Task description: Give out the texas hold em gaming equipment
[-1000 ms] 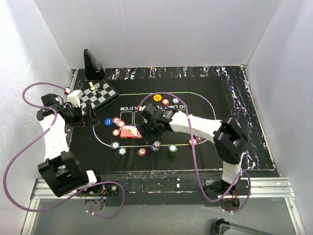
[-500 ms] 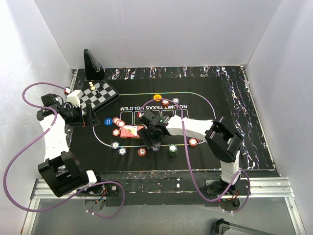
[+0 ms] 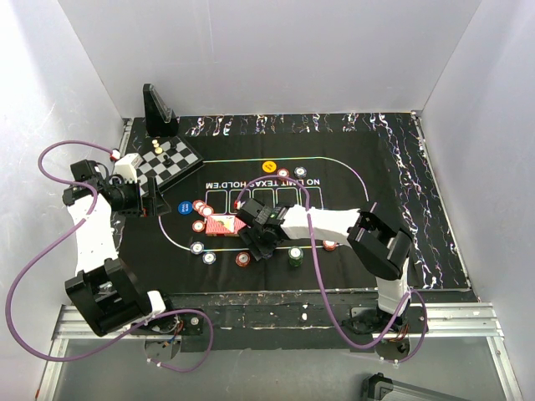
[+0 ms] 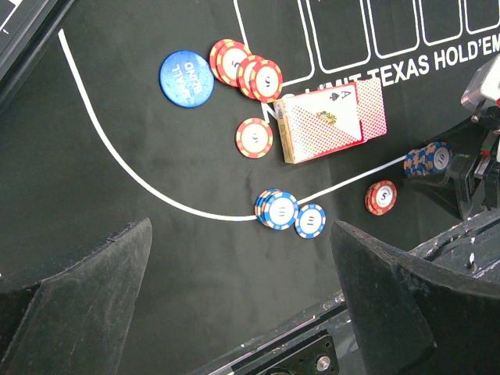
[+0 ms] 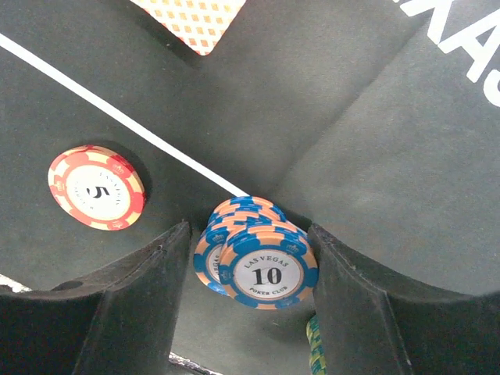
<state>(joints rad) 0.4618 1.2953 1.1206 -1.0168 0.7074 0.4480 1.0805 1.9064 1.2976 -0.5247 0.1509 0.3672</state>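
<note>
On mat (image 3: 401, 192), R pincer (image 5: 248, 231) straddling blue chip stack (image 5: 267, 272), grip unclear, L pincer (image 4: 241, 230) spread wide

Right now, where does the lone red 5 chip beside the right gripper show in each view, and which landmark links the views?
Top external: the red 5 chip is low centre, just left of the right gripper.
Left wrist: right side, mid-height, under the white line.
Right wrist: left side, mid-height.
Shared landmark: the mat's white line; the chip lies just outside it.
</note>
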